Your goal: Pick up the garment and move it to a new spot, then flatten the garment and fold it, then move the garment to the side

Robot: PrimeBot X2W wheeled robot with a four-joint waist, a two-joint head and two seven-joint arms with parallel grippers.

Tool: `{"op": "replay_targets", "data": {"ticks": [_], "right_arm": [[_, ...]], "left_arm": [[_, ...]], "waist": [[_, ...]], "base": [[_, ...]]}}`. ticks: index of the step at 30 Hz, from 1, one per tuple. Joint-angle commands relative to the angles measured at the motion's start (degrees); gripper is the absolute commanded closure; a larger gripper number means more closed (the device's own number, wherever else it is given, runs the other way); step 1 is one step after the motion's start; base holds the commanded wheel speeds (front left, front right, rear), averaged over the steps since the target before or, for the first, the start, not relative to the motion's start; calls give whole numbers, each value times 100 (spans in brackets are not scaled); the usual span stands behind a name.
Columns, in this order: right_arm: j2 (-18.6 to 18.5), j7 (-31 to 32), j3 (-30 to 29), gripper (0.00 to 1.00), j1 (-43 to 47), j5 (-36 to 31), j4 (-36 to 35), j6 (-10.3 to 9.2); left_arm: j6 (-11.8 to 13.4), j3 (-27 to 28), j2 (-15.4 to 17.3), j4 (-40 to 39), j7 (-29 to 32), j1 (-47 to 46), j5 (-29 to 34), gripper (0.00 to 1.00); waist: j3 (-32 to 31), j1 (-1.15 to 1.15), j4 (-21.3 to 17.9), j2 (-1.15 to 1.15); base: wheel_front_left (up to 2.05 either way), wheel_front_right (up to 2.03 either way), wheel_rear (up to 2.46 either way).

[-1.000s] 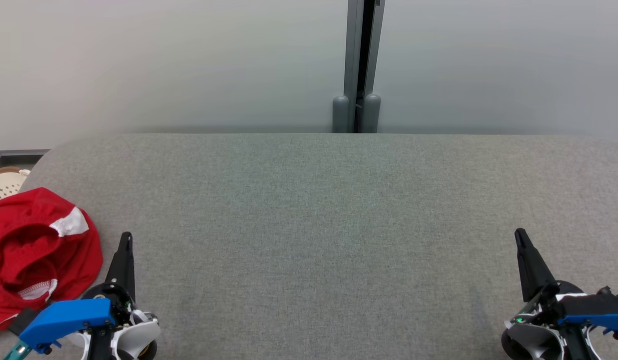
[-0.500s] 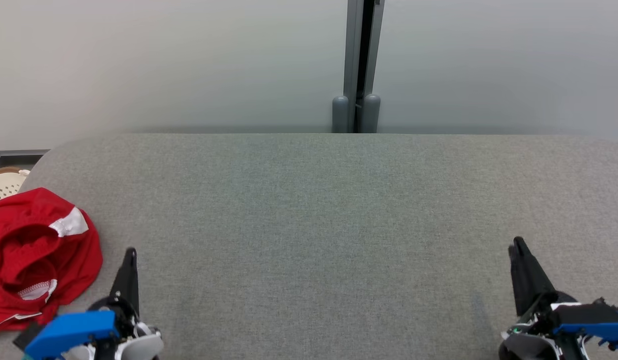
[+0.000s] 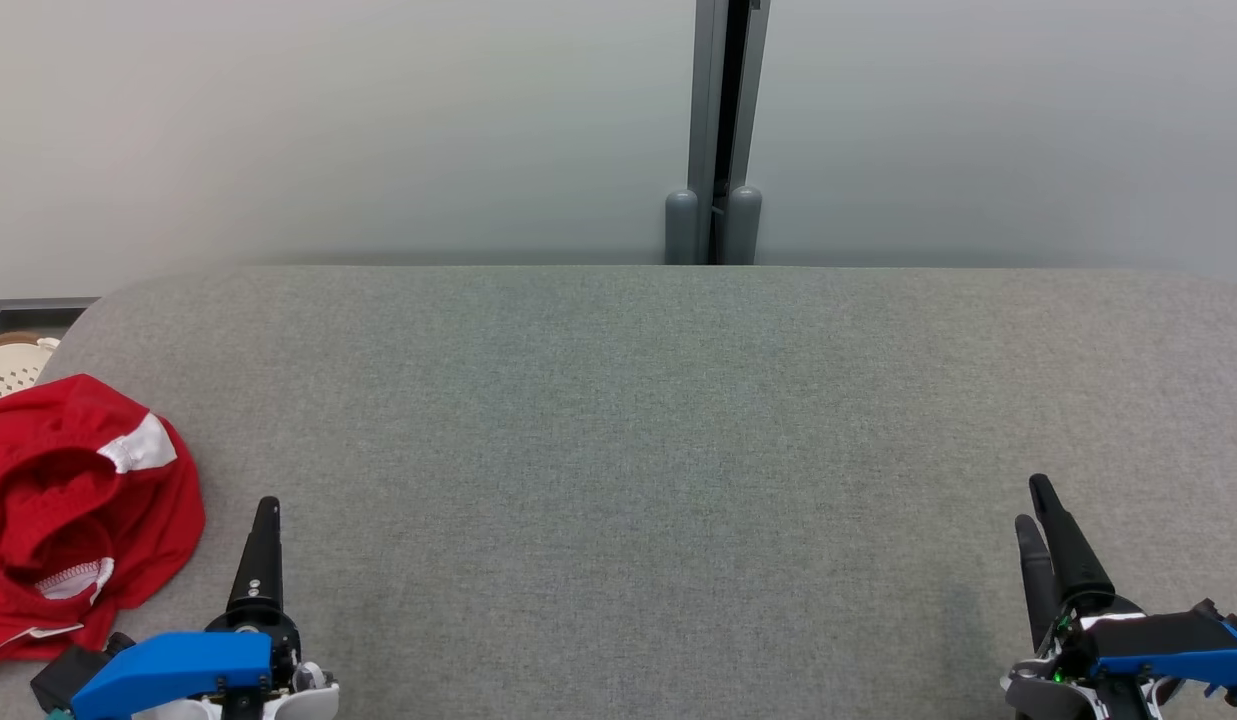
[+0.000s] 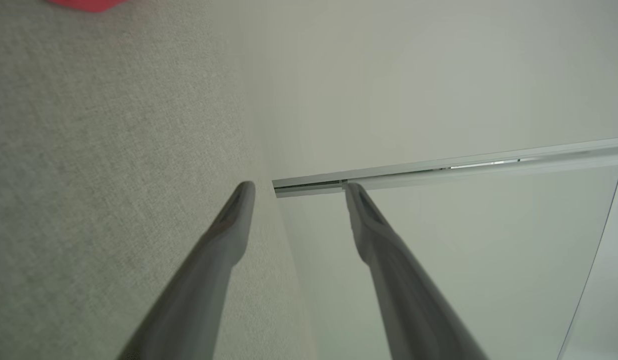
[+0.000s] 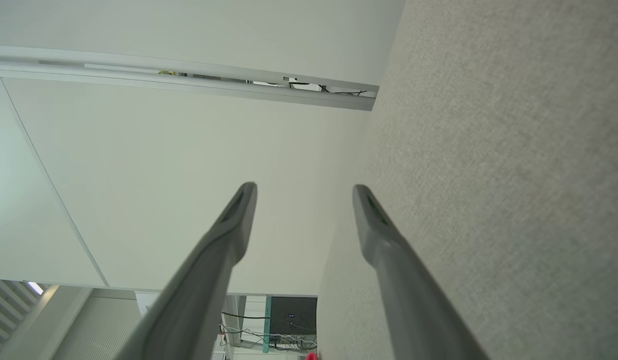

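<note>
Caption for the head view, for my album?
Crumpled red garment lies left on the grey table; left gripper and right gripper open.

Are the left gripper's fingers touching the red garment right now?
Apart. The head view shows bare grey table between the fingers of the left gripper and the red garment.

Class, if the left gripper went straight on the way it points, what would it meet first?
For the left gripper, the way over the table looks free; probably the wall beyond comes first. The red garment lies aside.
</note>
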Motion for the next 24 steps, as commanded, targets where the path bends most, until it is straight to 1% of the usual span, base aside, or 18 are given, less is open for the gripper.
{"op": "replay_targets", "data": {"ticks": [1, 8, 17, 24], "right_arm": [[-63, -78, 21, 0, -98, -257, -86, 3], [-49, -258, 68, 0, -78, -948, -34, 4], [-37, -464, 87, 0, -62, -1916, 106, 6], [-14, -612, 44, 0, -27, -2557, 184, 7]], "left_arm": [[-10, -28, 43, -54, -77, -186, 390, 0], [0, -127, 41, -48, -254, -177, 1299, 0], [149, -277, 44, 6, -461, -157, 2297, 0], [218, -358, 46, 68, -610, -160, 2975, 0]], "waist": [[1, 0, 2, 0], [4, 0, 6, 0], [0, 0, 20, 0], [0, 0, 29, 0]], "base": [[0, 0, 0], [0, 0, 0], [0, 0, 0], [0, 0, 0]]}}
